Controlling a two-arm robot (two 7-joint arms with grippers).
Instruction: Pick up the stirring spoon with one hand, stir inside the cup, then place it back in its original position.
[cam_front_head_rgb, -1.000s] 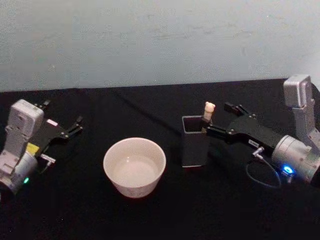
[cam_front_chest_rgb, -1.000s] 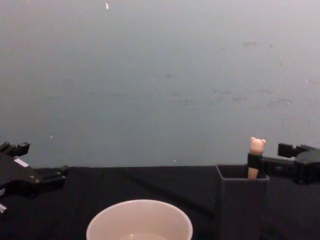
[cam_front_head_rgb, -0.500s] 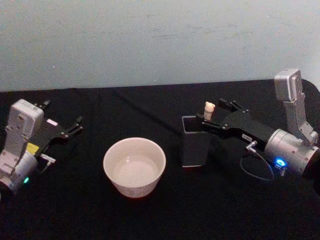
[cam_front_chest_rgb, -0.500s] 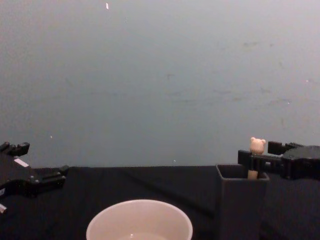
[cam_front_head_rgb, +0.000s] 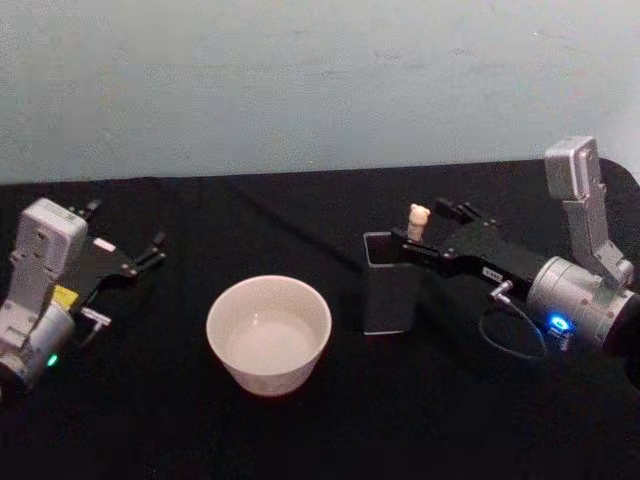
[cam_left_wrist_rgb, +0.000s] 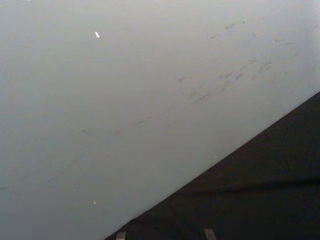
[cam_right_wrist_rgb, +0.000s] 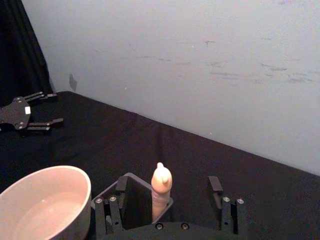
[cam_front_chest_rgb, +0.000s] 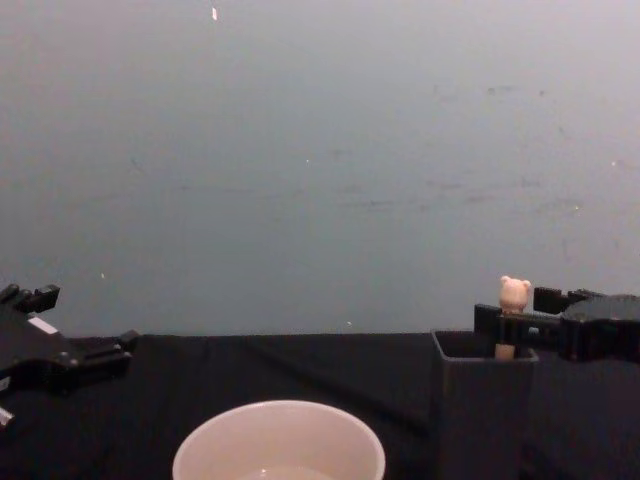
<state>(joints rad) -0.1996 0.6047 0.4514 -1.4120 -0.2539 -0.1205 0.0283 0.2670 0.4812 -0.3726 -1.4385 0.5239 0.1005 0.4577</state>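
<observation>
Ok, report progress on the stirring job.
Done: nothing yet. In hand: the right gripper has its jaws open on either side of the stirring spoon, which stands in the dark holder, not gripped. Left to do: grasp, lift, stir in the cup, return the spoon. The left gripper sits parked on the left.

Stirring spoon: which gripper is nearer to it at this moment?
Right. The right gripper has its open fingers either side of the stirring spoon, which stands in the dark holder. The left gripper rests far off to the left, beyond the cup.
</observation>
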